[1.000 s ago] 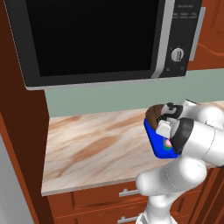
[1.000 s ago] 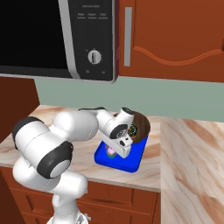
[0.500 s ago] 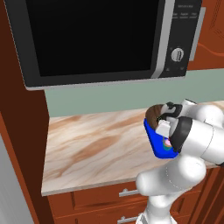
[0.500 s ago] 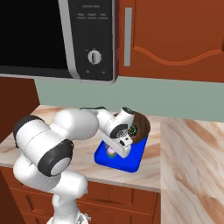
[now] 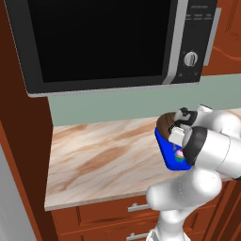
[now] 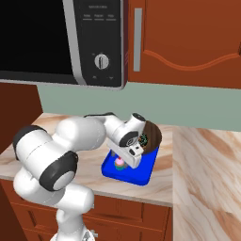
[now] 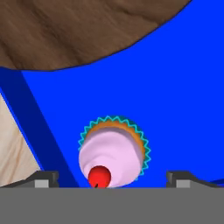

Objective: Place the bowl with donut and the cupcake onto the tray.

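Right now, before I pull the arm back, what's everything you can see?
tray: one, bright blue, on the counter below the cabinet.
bowl: one, dark brown, on the tray's far end.
donut: one, dark icing with green sprinkles, in the bowl.
cupcake: one, pink frosting, red cherry, teal wrapper, standing on the tray near the bowl.
microwave: one, black and silver, above the counter.
counter: one, marbled tan.
cabinet: reddish-brown wood, beside the microwave.
tool: one, open, tips either side of the cupcake.

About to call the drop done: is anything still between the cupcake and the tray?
Nothing visible: the cupcake sits on the tray beside the bowl, between the open gripper tips.
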